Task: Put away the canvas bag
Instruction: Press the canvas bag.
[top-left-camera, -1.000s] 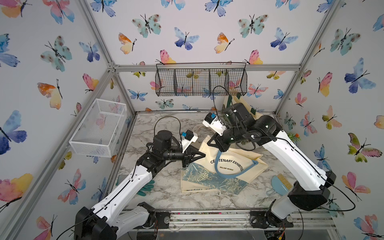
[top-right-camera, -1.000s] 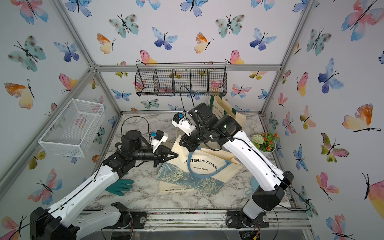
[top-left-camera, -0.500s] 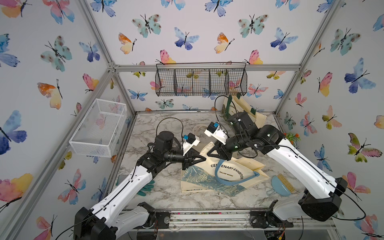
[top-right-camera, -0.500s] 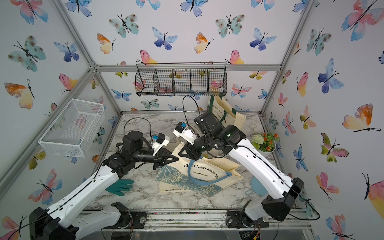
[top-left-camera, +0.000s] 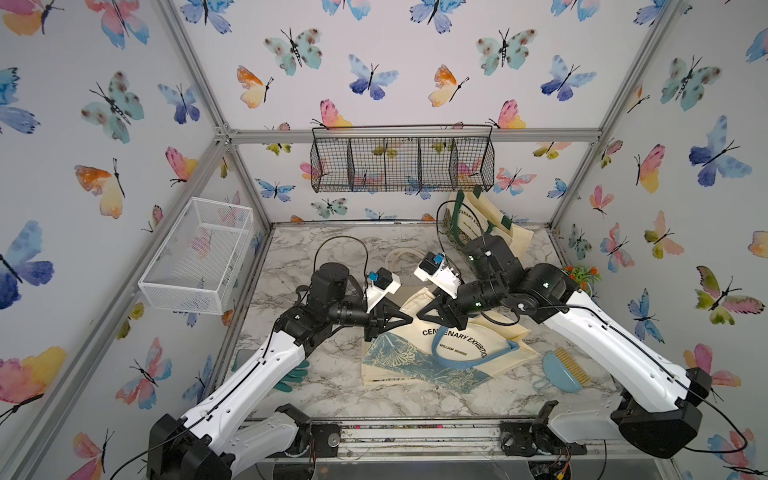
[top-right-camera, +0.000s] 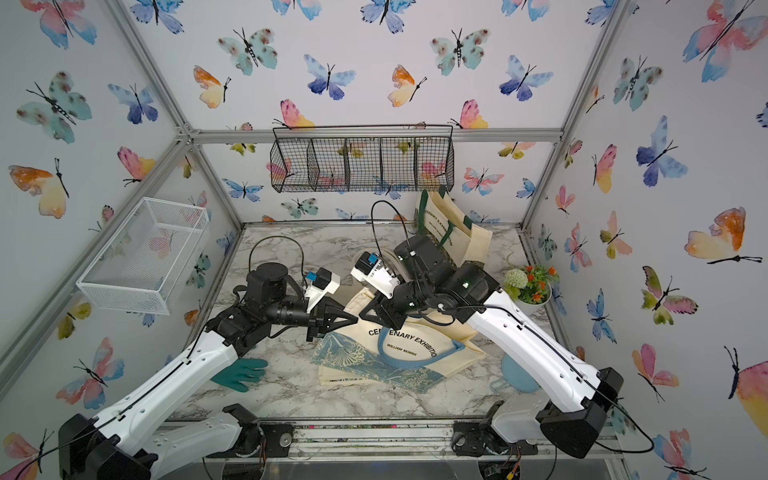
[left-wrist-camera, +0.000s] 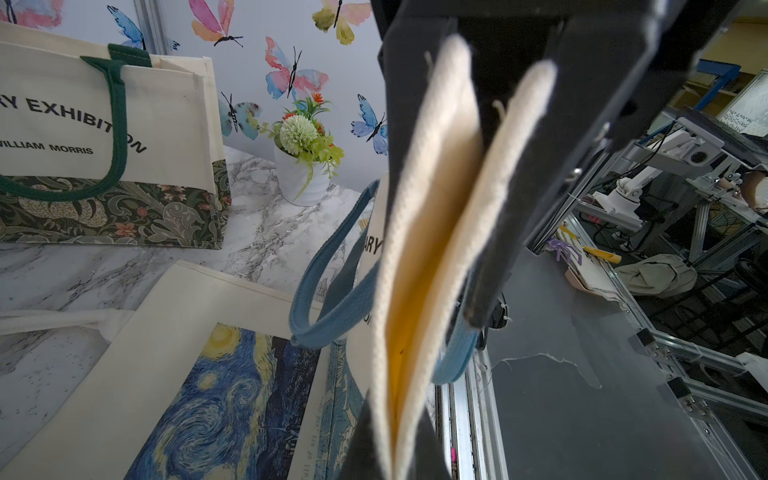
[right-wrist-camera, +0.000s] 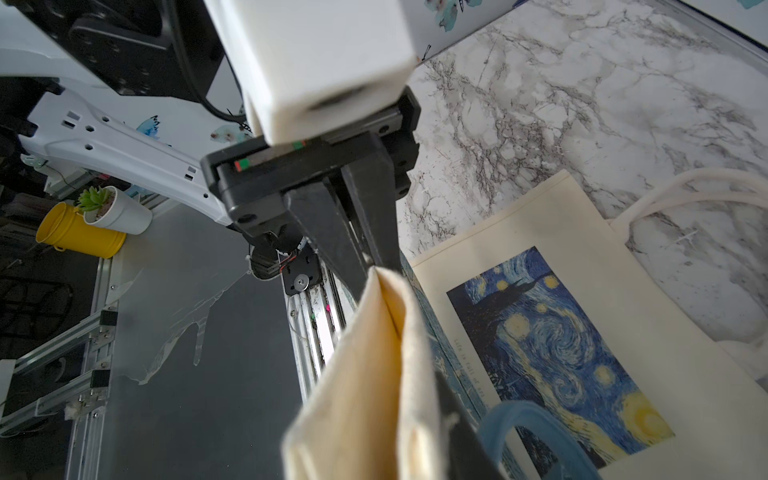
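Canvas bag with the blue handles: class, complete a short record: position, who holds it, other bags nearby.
Bag: canvas bag, blue handles, blue floral band
Position: lower part on the marble table, one edge lifted
Left gripper: fingers shut on the lifted edge
Right gripper: fingers parted, the edge between them
Nearby: starry-night bag flat beside it; green-handled bag upright at the back

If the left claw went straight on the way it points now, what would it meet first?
Most likely the right claw: in both top views it faces the left claw tip to tip, with only the pinched cream edge of the canvas bag between them. Depth is hard to judge.
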